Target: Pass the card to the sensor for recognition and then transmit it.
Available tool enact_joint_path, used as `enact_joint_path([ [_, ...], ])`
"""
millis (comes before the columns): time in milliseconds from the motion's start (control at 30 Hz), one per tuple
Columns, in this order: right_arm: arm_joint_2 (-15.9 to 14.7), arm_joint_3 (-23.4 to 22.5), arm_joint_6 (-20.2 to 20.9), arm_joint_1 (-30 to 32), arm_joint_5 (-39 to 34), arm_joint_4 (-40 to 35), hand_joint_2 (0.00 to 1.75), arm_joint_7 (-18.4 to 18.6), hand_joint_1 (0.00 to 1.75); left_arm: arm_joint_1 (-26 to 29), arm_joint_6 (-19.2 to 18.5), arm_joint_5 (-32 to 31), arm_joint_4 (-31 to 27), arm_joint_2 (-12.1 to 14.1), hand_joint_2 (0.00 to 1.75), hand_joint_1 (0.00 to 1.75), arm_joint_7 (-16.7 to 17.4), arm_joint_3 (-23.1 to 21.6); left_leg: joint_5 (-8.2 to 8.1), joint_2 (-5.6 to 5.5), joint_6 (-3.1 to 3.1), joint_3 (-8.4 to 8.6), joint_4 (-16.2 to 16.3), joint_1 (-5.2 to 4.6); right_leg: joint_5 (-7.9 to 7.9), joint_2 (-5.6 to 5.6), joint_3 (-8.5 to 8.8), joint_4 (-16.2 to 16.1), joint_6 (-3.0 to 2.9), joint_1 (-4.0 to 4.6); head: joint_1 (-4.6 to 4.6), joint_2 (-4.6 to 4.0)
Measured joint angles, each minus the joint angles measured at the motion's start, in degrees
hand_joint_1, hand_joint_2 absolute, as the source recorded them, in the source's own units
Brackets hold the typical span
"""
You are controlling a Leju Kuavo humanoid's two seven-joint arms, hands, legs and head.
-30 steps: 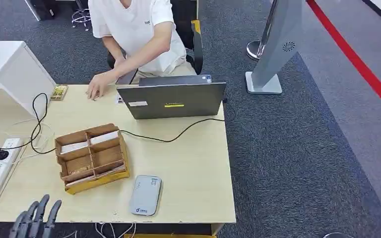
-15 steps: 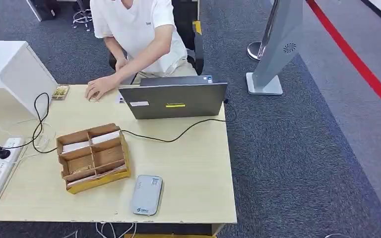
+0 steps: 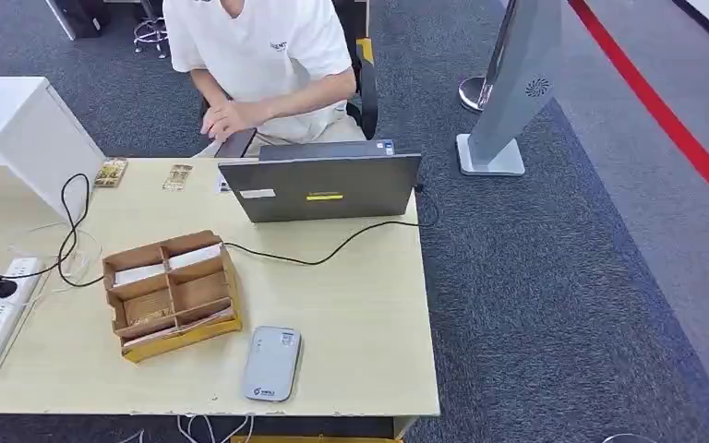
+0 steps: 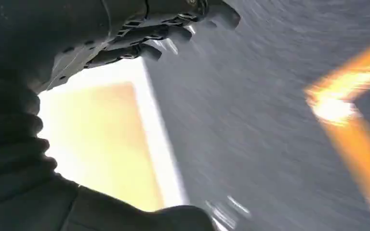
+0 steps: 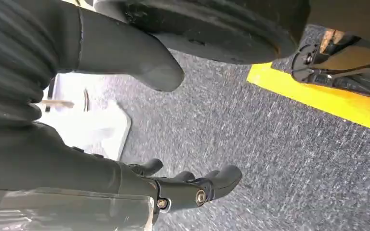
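Card (image 3: 177,177) on far table edge, well apart from sensor (image 3: 271,364). Left hand (image 4: 164,33), right hand (image 5: 192,185) unclenched, holding nothing. Risk: long reach snags cable (image 3: 323,254).

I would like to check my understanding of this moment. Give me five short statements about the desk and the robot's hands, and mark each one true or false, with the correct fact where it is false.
1. The grey card reader lies near the front edge of the desk. True.
2. The cardboard organizer stands behind the laptop. False: it stands in front of the laptop, beside the card reader.
3. The left hand holds a card. False: it holds nothing, and its fingers are apart.
4. A small card lies on the desk near the person. True.
5. The right hand rests on the desk. False: it hangs over grey carpet, holding nothing.
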Motion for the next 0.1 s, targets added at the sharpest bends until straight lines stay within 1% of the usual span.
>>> enact_joint_path([
  [33,-0.07,0.57,0.24,-0.08,0.54,0.00,1.75,0.04,0.00,-0.50,1.14,2.46,0.39,-0.74,1.75,0.00,0.04,2.30,0.00,0.00,0.00,0.01,0.00,0.00,0.00,0.00,0.00,0.00,0.00,0.00,0.04,0.00],
  [100,-0.15,1.31,0.68,-0.24,1.40,0.00,1.75,0.17,0.00,-1.15,2.18,3.97,0.92,-1.87,1.75,0.00,0.18,5.81,0.00,0.00,0.00,0.02,0.00,0.00,0.00,0.00,0.00,0.00,0.00,0.00,0.02,0.00],
])
